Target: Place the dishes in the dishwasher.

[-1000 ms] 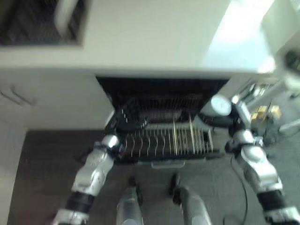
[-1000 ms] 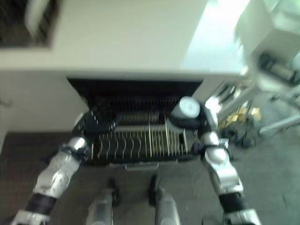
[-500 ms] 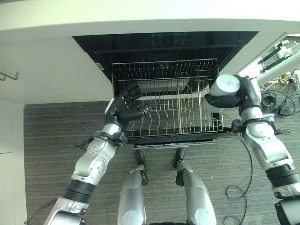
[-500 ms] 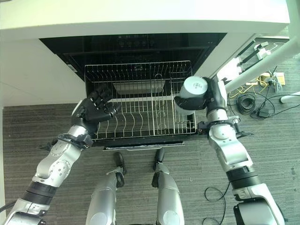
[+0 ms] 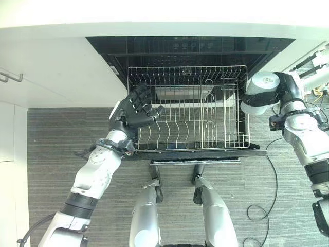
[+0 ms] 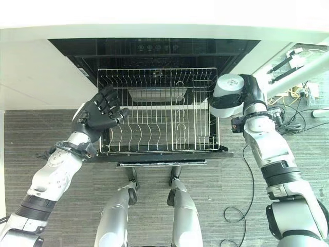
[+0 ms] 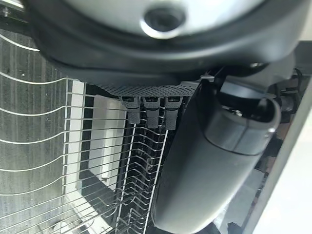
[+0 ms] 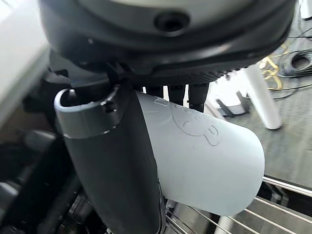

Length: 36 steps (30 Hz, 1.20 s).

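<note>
A wire dish rack [image 5: 188, 110] is pulled out of the open dishwasher [image 5: 190, 45] under the white counter. My right hand [image 5: 286, 88] hangs over the rack's right edge, shut on a pale grey cup [image 5: 259, 91] that lies tilted with its base toward me. The cup [image 8: 209, 156] shows between thumb and fingers [image 8: 197, 97] in the right wrist view. My left hand [image 5: 132, 109] hovers over the rack's left edge, open, fingers spread and holding nothing. The rack [image 7: 73, 161] shows past the left hand [image 7: 219, 161] in its wrist view.
The dishwasher front panel stands upright at the rack's front edge. White cabinet fronts [image 5: 51, 72] stand to the left. A white stand [image 6: 288, 69] and cables lie on the grey floor [image 5: 46, 149] at the right.
The camera view has shifted. The right hand with the cup has moved right and up, off the rack's right side. The left hand stays open at the rack's left edge.
</note>
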Motion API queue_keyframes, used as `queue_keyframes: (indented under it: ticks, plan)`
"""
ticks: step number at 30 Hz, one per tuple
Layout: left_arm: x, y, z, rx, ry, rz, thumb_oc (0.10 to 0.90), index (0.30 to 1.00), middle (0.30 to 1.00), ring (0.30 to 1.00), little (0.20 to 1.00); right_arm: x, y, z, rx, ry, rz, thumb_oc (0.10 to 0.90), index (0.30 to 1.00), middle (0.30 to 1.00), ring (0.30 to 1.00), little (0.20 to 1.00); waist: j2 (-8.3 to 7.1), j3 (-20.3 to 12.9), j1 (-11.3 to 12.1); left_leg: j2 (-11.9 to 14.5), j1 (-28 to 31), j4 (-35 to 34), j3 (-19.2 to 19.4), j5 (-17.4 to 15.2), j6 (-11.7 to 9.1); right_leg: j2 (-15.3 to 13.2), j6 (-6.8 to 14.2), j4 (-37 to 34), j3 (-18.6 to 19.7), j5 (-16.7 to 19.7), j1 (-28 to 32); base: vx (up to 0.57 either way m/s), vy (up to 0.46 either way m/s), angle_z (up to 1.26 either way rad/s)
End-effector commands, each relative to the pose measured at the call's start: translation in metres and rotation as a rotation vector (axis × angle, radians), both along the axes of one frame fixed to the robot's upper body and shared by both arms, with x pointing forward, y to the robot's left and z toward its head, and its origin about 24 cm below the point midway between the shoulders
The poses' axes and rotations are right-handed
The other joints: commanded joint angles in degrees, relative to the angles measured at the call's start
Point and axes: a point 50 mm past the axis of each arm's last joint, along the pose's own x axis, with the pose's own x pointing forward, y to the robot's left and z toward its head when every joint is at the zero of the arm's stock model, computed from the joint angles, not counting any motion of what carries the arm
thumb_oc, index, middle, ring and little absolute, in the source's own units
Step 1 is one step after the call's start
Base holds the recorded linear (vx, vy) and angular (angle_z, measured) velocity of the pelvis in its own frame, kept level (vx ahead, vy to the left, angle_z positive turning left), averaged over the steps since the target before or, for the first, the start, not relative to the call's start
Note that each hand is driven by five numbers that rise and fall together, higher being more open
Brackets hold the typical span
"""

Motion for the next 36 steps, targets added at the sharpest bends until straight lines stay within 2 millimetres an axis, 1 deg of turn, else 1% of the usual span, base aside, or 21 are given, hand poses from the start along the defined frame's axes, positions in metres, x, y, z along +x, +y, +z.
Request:
queue_keyframes:
  ticks: [1, 5, 7, 14, 19, 22, 23, 24, 25, 33, 36]
  plan:
    - [-0.008, -0.017, 0.053, -0.007, -0.239, -0.132, 0.8, 0.9, 0.9, 0.9, 0.9, 0.0, -0.006, 0.069, -0.078, -0.146, 0.025, 0.4, 0.3, 0.3, 0.3, 0.3, -0.94, -2.66, 1.24, -0.27, 2.68, 1.27, -5.28, -9.67, -3.45, -3.12, 6.97, 8.01, -0.43, -14.0, 2.2, 0.0, -0.01, 0.03]
    - [-0.006, -0.017, 0.056, -0.006, -0.242, -0.144, 0.8, 0.9, 0.9, 0.9, 0.9, 0.006, -0.01, 0.073, -0.055, -0.094, 0.025, 0.4, 0.3, 0.3, 0.3, 0.3, -0.77, -2.38, 1.77, -0.48, 2.64, 1.27, -5.37, -9.6, -3.45, -3.23, 6.93, 8.01, -0.75, -14.05, 2.29, 0.0, 0.0, 0.0]
    - [-0.005, -0.017, 0.057, -0.004, -0.241, -0.151, 0.8, 0.9, 0.9, 0.9, 0.9, 0.008, -0.011, 0.073, -0.037, -0.075, 0.029, 0.4, 0.3, 0.3, 0.3, 0.3, -0.77, -2.32, 2.05, -0.53, 2.63, 1.27, -5.43, -9.56, -3.47, -3.29, 6.89, 8.01, -0.94, -14.05, 2.37, 0.0, 0.0, 0.0]
    - [-0.003, -0.02, 0.06, -0.004, -0.248, -0.172, 0.8, 0.9, 0.9, 0.9, 0.9, 0.016, -0.01, 0.073, -0.035, -0.01, 0.054, 0.4, 0.3, 0.3, 0.3, 0.3, -0.64, -2.06, 2.63, -0.76, 2.55, 1.27, -5.62, -9.33, -3.46, -3.36, 6.76, 8.01, -1.36, -13.95, 2.4, 0.0, 0.0, 0.0]
    - [-0.002, -0.024, 0.061, -0.013, -0.25, -0.187, 0.8, 0.9, 0.9, 0.9, 0.9, 0.021, -0.007, 0.069, 0.005, 0.034, 0.064, 0.4, 0.3, 0.3, 0.3, 0.3, -0.23, -1.68, 2.88, -0.97, 2.48, 1.27, -5.67, -9.29, -3.44, -3.39, 6.64, 8.01, -1.41, -13.93, 2.22, 0.0, 0.0, 0.0]
    - [-0.001, -0.026, 0.061, -0.019, -0.251, -0.196, 0.8, 0.9, 0.9, 0.9, 0.9, 0.024, -0.005, 0.068, -0.017, 0.068, 0.06, 0.4, 0.3, 0.3, 0.3, 0.3, 0.16, -1.42, 2.97, -1.08, 2.46, 1.27, -5.6, -9.22, -3.43, -3.44, 6.54, 8.01, -1.35, -13.92, 2.09, 0.0, 0.0, 0.0]
    - [-0.001, -0.026, 0.061, -0.02, -0.252, -0.198, 0.8, 0.9, 0.9, 0.9, 0.9, 0.024, -0.006, 0.067, -0.023, 0.071, 0.047, 0.463, 0.394, 0.394, 0.394, 0.394, 0.25, -1.38, 2.98, -1.07, 2.48, 1.27, -5.56, -9.18, -3.44, -3.46, 6.52, 8.01, -1.39, -13.91, 2.09, 0.0, 0.0, 0.0]
    - [-0.001, -0.026, 0.06, -0.022, -0.252, -0.199, 0.8, 0.9, 0.9, 0.9, 0.9, 0.025, -0.008, 0.068, -0.031, 0.067, 0.033, 0.77, 0.855, 0.855, 0.855, 0.855, 0.37, -1.34, 2.97, -1.1, 2.48, 1.27, -5.52, -9.17, -3.45, -3.47, 6.5, 8.01, -1.39, -13.91, 2.08, 0.0, 0.0, 0.0]
    - [-0.001, -0.026, 0.061, -0.024, -0.252, -0.201, 0.8, 0.9, 0.9, 0.9, 0.9, 0.025, -0.009, 0.068, -0.03, 0.076, 0.034, 0.8, 0.9, 0.9, 0.9, 0.9, 0.46, -1.34, 2.96, -1.11, 2.45, 1.27, -5.51, -9.18, -3.45, -3.48, 6.52, 8.01, -1.38, -13.9, 2.02, 0.0, 0.0, 0.0]
    - [-0.002, -0.028, 0.059, -0.025, -0.253, -0.205, 0.8, 0.9, 0.9, 0.9, 0.9, 0.024, -0.006, 0.075, -0.048, 0.068, 0.061, 0.8, 0.9, 0.9, 0.9, 0.9, 0.57, -1.33, 2.65, -1.17, 2.31, 1.27, -5.28, -9.15, -3.41, -3.41, 6.47, 8.01, -1.14, -13.73, 1.55, 0.0, 0.0, 0.0]
    - [-0.003, -0.028, 0.058, -0.023, -0.254, -0.206, 0.8, 0.9, 0.9, 0.9, 0.9, 0.023, -0.004, 0.08, -0.09, 0.051, 0.063, 0.8, 0.9, 0.9, 0.9, 0.9, 0.59, -1.33, 2.52, -1.2, 2.39, 1.27, -5.21, -9.17, -3.39, -3.34, 6.54, 8.01, -0.98, -13.61, 1.48, 0.0, 0.0, 0.0]
